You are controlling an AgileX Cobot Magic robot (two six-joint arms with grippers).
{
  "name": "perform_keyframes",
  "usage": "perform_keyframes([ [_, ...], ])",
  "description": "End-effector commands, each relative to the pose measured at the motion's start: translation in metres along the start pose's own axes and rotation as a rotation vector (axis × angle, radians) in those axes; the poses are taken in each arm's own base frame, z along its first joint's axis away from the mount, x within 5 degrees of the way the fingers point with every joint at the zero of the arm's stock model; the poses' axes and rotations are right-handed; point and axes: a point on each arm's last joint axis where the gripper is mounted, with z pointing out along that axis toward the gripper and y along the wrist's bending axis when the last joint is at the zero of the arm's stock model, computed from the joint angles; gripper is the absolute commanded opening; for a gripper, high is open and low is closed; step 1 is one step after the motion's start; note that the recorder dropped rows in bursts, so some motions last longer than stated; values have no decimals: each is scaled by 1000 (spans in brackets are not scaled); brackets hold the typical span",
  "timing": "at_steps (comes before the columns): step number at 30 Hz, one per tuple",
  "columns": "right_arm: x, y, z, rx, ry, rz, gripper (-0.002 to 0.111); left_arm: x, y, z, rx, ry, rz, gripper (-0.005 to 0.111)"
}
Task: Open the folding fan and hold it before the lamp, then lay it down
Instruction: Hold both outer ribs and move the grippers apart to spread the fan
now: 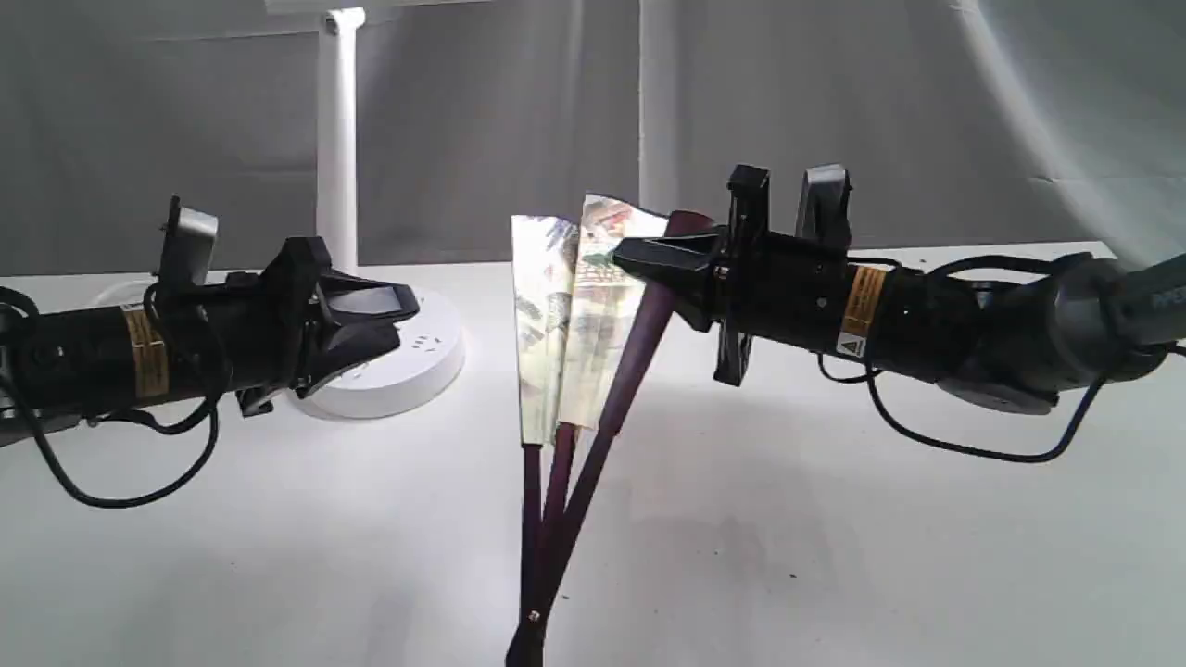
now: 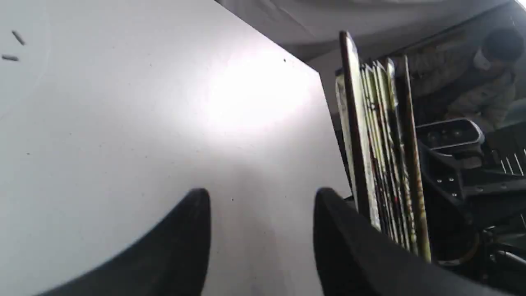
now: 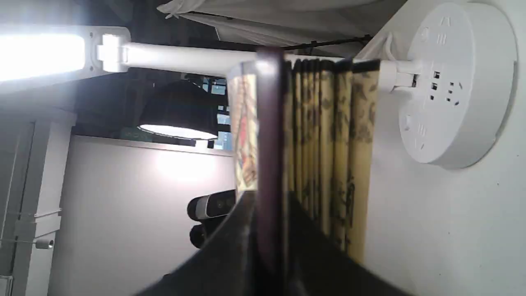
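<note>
The folding fan [image 1: 574, 315] had a cream-yellow leaf painted with dark green foliage and touches of red, and dark maroon ribs. The lamp [image 1: 336, 139] and table [image 1: 834, 556] were white, the backdrop [image 1: 927, 111] grey. The left tool [image 1: 403, 320] and right tool [image 1: 625, 257] were black.

The folding fan [image 1: 556, 315] stands upright, partly spread, pivot downward; the lit white lamp [image 1: 338, 139] stands behind-left.

Seen past the gripper [image 2: 263, 193]: black fingers [image 2: 181, 246] spread apart above the white desk [image 2: 102, 123], holding nothing. Bright patch of light [image 2: 254, 94] on the desk. Close beside one finger, folding fan [image 2: 378, 164] edge-on, upright, pleats bunched between dark guards.
</note>
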Motion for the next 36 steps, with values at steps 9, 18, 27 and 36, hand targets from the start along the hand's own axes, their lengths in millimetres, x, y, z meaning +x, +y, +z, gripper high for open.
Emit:
perform_keyframes([
  [9, 3, 7, 1, -17, 24, -18, 0, 2, -32, 28, 151, 51, 101, 55],
  [18, 3, 7, 1, -14, 30, -20, 0, 4, -38, 38, 152, 57, 117, 64],
  [27, 3, 7, 1, -14, 30, -20, 0, 9, -41, 43, 150, 73, 122, 64],
  [36, 6, 5, 1, 2, 57, -32, 0, 15, -48, 57, 118, 16, 148, 64],
])
